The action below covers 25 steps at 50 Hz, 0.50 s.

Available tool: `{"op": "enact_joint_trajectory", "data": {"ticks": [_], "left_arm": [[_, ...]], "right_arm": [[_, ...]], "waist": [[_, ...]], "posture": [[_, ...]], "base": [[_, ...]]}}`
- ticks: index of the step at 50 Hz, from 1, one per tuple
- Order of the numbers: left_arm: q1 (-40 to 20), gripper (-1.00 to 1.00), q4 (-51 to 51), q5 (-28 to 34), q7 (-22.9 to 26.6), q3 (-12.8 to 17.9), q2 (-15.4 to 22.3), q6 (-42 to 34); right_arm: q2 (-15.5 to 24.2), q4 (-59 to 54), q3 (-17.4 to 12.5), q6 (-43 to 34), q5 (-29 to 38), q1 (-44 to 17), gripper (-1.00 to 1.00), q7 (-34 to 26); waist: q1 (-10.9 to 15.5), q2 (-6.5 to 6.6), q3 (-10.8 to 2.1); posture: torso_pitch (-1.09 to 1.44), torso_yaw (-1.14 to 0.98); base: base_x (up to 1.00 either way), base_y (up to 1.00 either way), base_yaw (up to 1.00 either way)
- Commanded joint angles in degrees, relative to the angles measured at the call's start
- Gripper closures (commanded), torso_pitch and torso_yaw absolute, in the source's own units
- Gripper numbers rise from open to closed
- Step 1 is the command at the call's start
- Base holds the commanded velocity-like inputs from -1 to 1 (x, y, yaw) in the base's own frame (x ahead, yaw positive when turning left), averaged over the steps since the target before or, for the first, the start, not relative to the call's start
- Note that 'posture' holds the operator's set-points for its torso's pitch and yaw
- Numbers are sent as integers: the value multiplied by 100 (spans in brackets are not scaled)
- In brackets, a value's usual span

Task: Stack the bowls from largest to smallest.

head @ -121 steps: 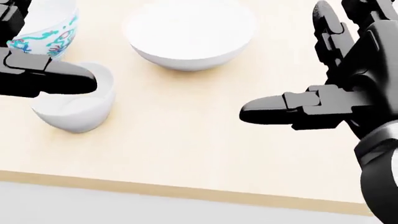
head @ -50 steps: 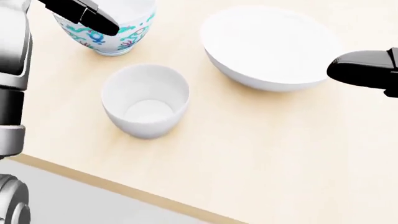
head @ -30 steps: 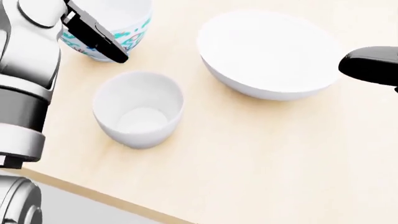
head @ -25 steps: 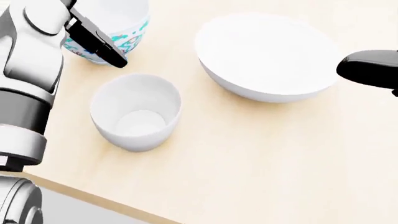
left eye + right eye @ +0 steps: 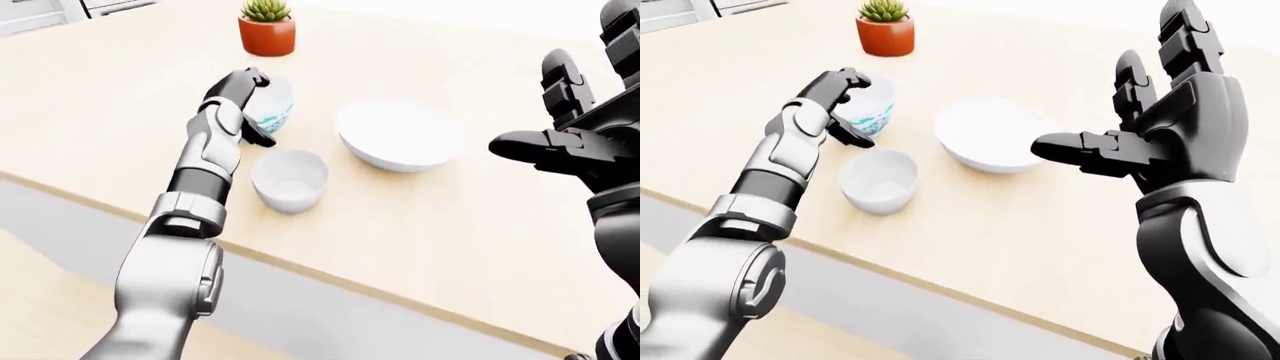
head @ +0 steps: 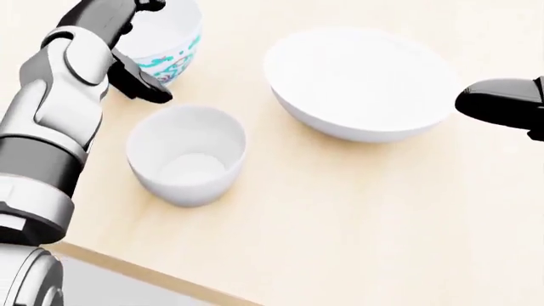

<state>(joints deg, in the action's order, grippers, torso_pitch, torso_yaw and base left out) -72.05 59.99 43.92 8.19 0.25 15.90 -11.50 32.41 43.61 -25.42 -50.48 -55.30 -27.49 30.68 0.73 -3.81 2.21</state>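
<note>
I find no stacking done: all three bowls stand apart on the table (image 5: 470, 247). Taking the large white bowl (image 6: 361, 83) as my landmark, the small white cup-bowl (image 6: 187, 156) sits to its lower left in the head view, and the patterned bowl (image 6: 166, 44) to its upper left. My left hand (image 5: 835, 101) is at the patterned bowl, fingers curled over its rim and thumb against its outer wall; I cannot tell whether the grip is closed. My right hand (image 5: 1150, 124) hovers spread and empty, right of the landmark.
</note>
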Motion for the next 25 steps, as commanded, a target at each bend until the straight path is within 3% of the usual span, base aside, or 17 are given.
{"op": "enact_joint_trajectory", "data": {"ticks": [1, 9, 17, 20, 23, 24, 25], "left_arm": [[-246, -19, -220, 40, -52, 28, 69, 77], [-175, -3, -346, 212, 90, -2, 130, 48], [-128, 2, -186, 923, 29, -226, 140, 203], [-160, 11, -105, 1022, -13, -177, 104, 223], [-225, 86, -145, 1081, 41, -132, 107, 229], [-260, 100, -164, 1097, 73, -119, 116, 222], [-306, 100, -198, 1112, 119, -110, 127, 215]], "right_arm": [[79, 87, -81, 143, 39, -136, -100, 0], [130, 116, -150, 115, -132, -151, -100, 107], [137, 102, -131, 169, -114, -104, -100, 87], [147, 82, -123, 171, -108, -126, -100, 80], [172, 82, -146, 151, -148, -149, -100, 102], [178, 65, -143, 172, -129, -141, -100, 80], [215, 74, -206, 138, -198, -148, -100, 101]], "waist": [[5, -7, -149], [-1, -5, -151], [3, -18, -176], [8, -27, -183], [5, -35, -189], [2, -38, -192], [2, -40, -190]], "posture": [[0, 0], [0, 0], [0, 0], [0, 0], [0, 0], [0, 0], [0, 0]], "base": [[0, 0, 0], [0, 0, 0], [0, 0, 0], [0, 0, 0], [0, 0, 0], [0, 0, 0], [0, 0, 0]]}}
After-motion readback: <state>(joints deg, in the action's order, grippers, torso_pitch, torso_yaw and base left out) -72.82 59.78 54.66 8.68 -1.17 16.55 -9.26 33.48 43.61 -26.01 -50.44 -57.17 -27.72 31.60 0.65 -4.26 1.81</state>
